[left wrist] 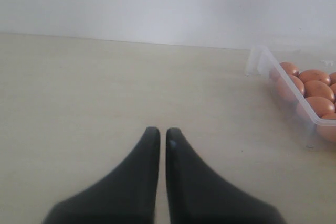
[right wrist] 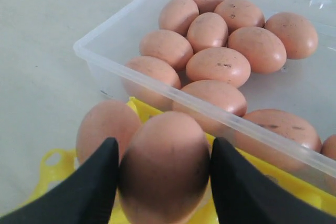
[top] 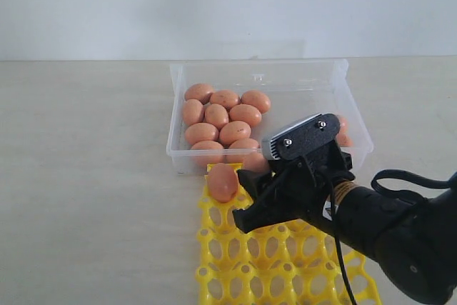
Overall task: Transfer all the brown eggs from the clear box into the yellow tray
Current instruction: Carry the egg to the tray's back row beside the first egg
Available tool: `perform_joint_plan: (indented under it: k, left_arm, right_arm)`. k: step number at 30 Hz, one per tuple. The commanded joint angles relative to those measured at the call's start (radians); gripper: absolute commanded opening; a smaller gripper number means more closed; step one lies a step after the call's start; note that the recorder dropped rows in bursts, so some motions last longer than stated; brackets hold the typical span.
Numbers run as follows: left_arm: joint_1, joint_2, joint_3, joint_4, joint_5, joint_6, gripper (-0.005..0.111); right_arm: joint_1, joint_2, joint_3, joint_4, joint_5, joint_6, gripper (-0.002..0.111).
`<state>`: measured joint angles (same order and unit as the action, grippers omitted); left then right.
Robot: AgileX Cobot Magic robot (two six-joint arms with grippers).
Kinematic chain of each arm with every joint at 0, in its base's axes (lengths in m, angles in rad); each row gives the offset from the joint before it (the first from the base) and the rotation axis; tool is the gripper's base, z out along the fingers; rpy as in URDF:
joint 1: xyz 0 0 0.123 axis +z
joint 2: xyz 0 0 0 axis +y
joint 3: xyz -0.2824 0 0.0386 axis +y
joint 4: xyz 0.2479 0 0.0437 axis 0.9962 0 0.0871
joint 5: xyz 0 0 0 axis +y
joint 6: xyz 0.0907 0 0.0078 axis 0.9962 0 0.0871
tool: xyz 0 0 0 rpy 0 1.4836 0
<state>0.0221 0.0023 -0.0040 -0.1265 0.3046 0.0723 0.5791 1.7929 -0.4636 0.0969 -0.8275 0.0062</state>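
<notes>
Several brown eggs (top: 217, 115) lie packed in the left half of the clear box (top: 173, 116). The yellow tray (top: 285, 262) sits just in front of the box. One egg (top: 222, 182) rests in the tray's far left corner cup. My right gripper (right wrist: 164, 145) is shut on another brown egg (right wrist: 165, 174), holding it over the tray right beside the seated egg (right wrist: 104, 127) and close to the box's front wall (right wrist: 157, 85). My left gripper (left wrist: 162, 131) is shut on nothing above bare table, well to the left of the box (left wrist: 262, 59).
The pale tabletop (top: 86, 176) spreads to the left of box and tray. A plain white wall (top: 228, 5) stands behind. More eggs (top: 343, 133) show at the right end of the box, partly hidden by my right arm (top: 385, 226).
</notes>
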Motion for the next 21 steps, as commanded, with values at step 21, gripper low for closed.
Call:
perform_joint_plan:
  k: [21]
  left_arm:
    - [-0.004,-0.002,0.004,0.004,-0.013,0.004,0.004]
  right_arm:
    - [0.000,0.084,-0.084,0.030,-0.012,-0.040,0.000]
